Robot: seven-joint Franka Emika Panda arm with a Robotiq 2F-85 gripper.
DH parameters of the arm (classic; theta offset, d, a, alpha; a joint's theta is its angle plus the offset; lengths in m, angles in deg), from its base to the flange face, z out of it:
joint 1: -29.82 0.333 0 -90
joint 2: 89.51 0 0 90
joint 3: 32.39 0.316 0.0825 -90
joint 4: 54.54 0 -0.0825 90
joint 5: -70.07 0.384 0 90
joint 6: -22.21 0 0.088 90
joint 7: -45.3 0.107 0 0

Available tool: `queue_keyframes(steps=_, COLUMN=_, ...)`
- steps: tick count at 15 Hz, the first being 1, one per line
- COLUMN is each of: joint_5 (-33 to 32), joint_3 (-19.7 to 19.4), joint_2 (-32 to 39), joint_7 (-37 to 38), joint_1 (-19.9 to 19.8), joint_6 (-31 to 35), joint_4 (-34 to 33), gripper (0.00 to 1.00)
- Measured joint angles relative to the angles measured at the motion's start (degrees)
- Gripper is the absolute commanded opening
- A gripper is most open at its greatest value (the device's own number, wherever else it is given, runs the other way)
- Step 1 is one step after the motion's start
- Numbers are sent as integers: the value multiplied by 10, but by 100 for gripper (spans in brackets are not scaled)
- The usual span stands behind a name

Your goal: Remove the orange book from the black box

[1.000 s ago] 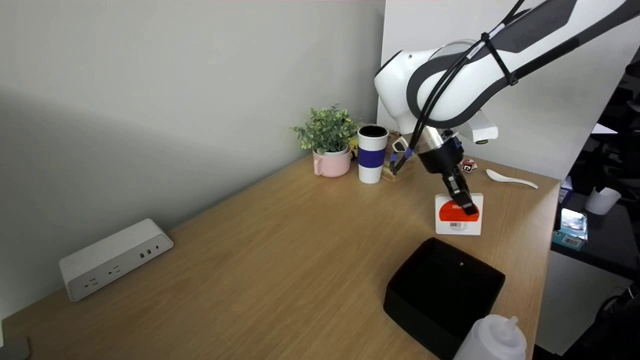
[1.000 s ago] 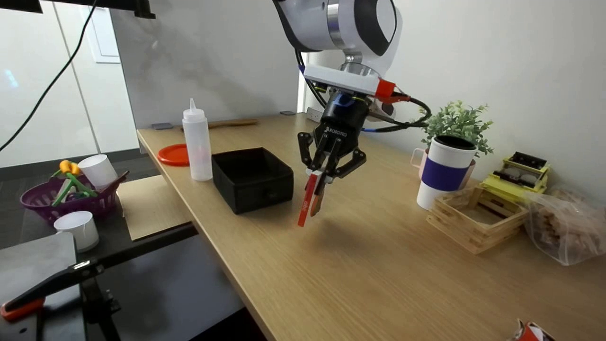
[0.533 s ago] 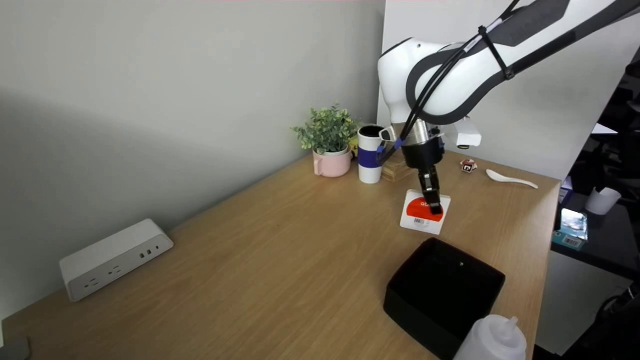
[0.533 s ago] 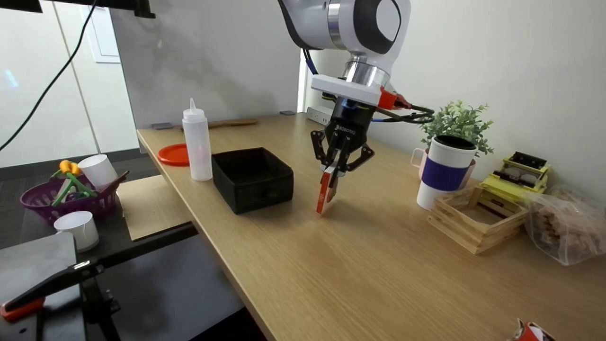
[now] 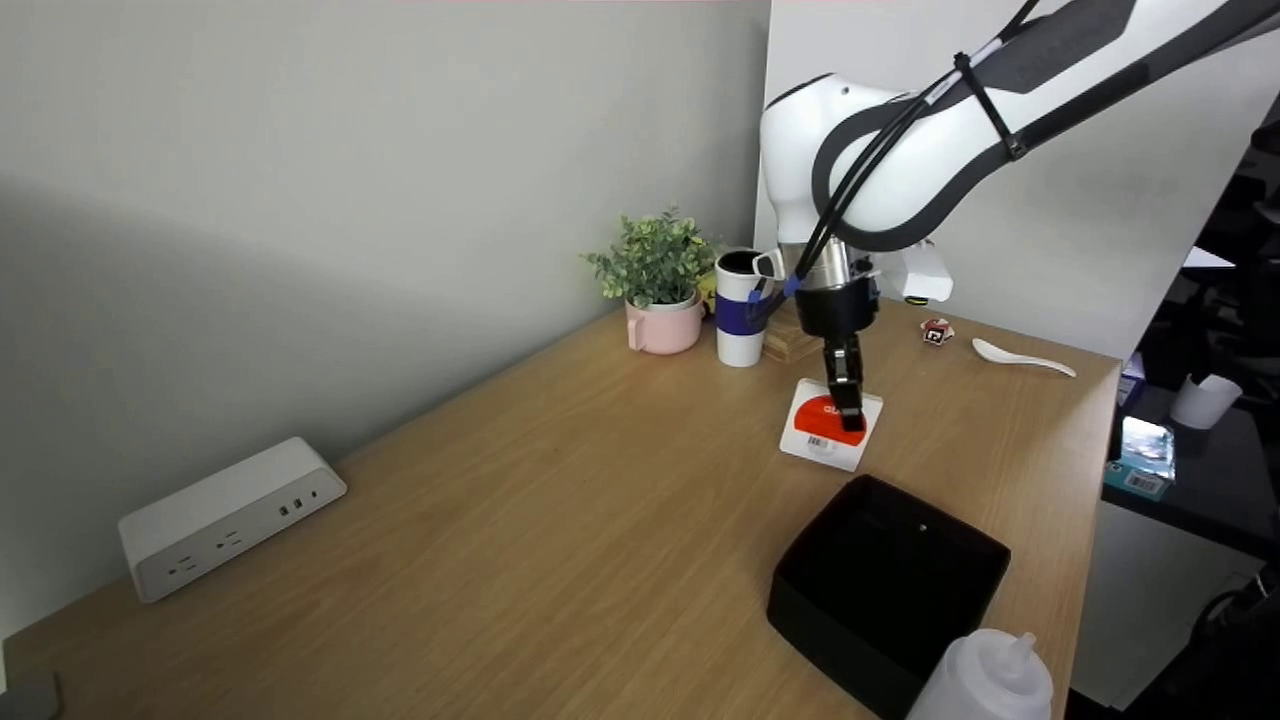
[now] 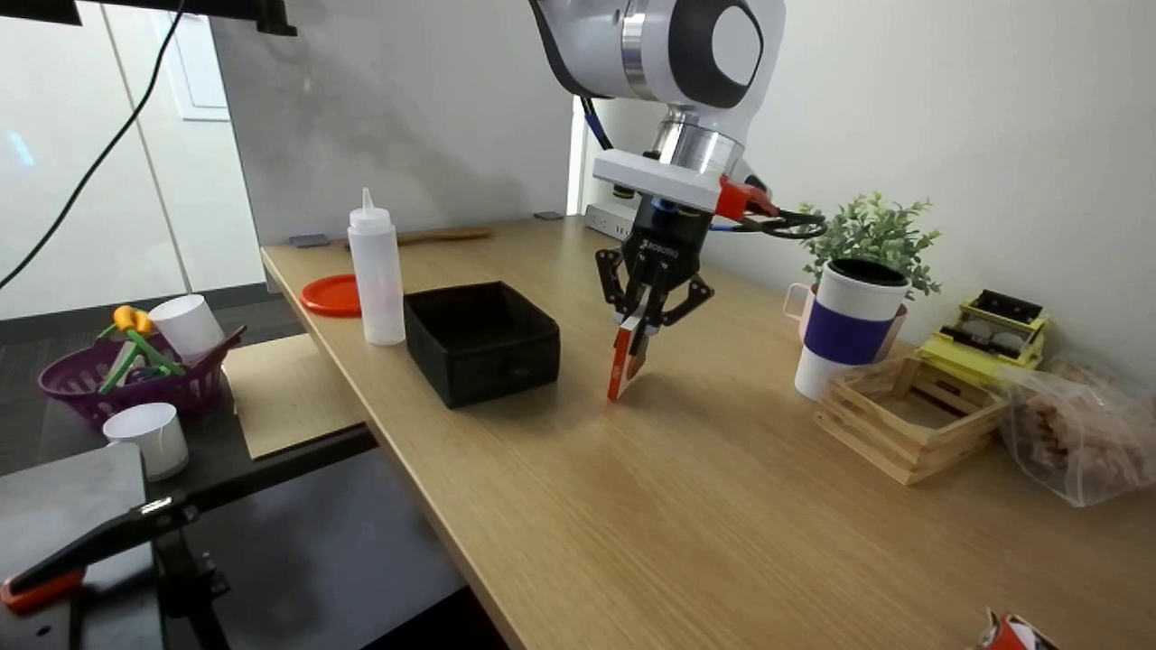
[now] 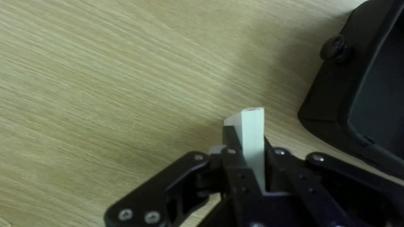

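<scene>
We are listing: one gripper, narrowed, pinching one orange book outside one black box, the latter standing near the tabletop's free edge. Book-to-tabletop contact we are finding unclear.

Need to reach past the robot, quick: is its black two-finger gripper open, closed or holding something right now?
Black two-finger gripper: closed, holding the thin square white book with an orange-red cover patch.

One book, one black box, one bottle, one plant
</scene>
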Motion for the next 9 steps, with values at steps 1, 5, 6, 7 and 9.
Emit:
queue_keyframes(steps=1, joint_5=2, joint_3=0, joint_2=0, joint_7=2, joint_1=0, joint_6=4, joint_4=1, gripper=4)
queue_keyframes(steps=5, joint_5=7, joint_3=0, joint_2=0, joint_7=7, joint_1=0, joint_6=13, joint_4=3, gripper=11)
queue_keyframes(steps=6, joint_5=8, joint_3=0, joint_2=0, joint_7=8, joint_1=0, joint_6=14, joint_4=3, gripper=34)
queue_keyframes(steps=7, joint_5=9, joint_3=0, joint_2=0, joint_7=8, joint_1=0, joint_6=15, joint_4=3, gripper=40)
queue_keyframes(steps=9, joint_5=11, joint_3=0, joint_2=0, joint_7=10, joint_1=0, joint_6=17, joint_4=3, gripper=53)
